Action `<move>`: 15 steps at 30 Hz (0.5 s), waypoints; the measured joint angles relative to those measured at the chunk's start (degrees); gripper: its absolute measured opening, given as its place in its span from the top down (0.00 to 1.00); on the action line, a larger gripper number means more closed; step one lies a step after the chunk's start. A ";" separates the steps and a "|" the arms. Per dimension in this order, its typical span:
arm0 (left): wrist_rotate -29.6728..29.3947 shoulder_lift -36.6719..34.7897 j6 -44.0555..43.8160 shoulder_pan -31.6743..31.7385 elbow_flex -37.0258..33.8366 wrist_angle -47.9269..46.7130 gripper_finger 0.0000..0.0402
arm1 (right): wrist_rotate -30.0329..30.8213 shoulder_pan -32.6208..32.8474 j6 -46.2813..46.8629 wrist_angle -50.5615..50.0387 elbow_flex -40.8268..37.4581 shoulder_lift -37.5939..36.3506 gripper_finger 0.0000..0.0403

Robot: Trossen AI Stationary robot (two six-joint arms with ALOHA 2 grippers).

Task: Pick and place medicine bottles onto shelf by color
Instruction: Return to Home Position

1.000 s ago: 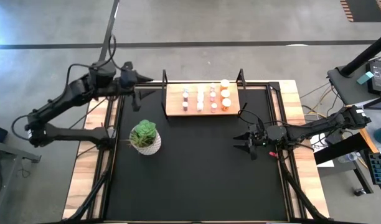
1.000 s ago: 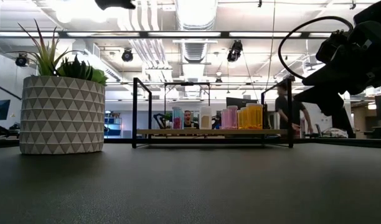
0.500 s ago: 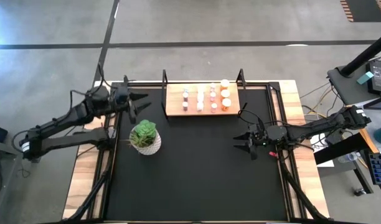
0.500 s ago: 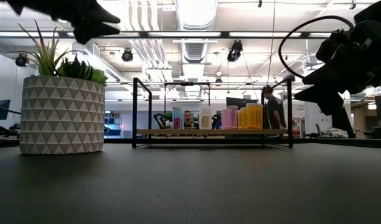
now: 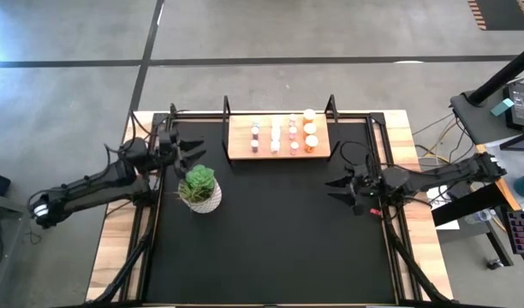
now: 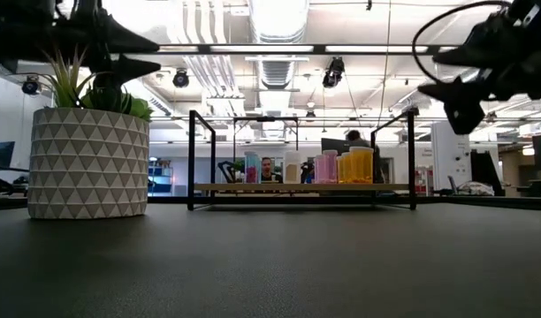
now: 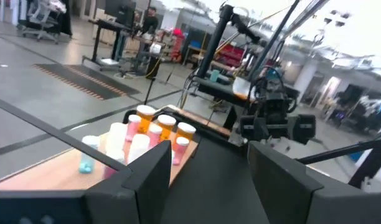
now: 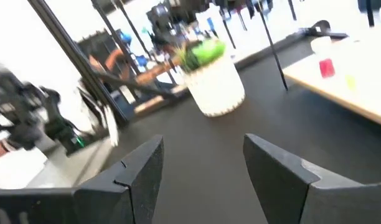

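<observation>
Several medicine bottles stand upright on the light-wood shelf at the table's far side: clear ones on the left, pink in the middle, orange on the right. My left gripper hangs open and empty above the table, between the shelf's left end and the potted plant. It points level toward the bottles. My right gripper hangs open and empty near the table's right edge, to the near right of the shelf. It points level toward the plant.
The green plant in its white patterned pot stands on the black tabletop, just on the near side of my left gripper. Black upright frames close the shelf's two ends. A person shows in the room beyond the shelf.
My left gripper has come down and back from beside the shelf's left end toward the table's left and near edges, ending beside the plant. It rolled as it went and stayed open. My right gripper has risen a little. The bottles have not moved.
</observation>
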 joint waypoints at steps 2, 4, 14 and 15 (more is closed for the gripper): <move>0.79 -0.89 -0.66 0.00 -2.51 2.74 0.51 | 0.00 0.00 0.00 0.00 0.00 -2.47 0.47; 1.37 -1.71 -1.95 0.00 -5.20 5.88 0.51 | 0.00 0.01 0.00 0.00 0.00 -4.83 0.47; 1.40 -3.10 -6.49 0.04 -15.95 26.49 0.51 | 0.08 0.01 0.00 0.38 0.01 -15.11 0.47; 1.42 -3.12 -6.45 0.04 -15.93 26.82 0.51 | 0.02 0.01 0.00 0.45 0.04 -15.92 0.47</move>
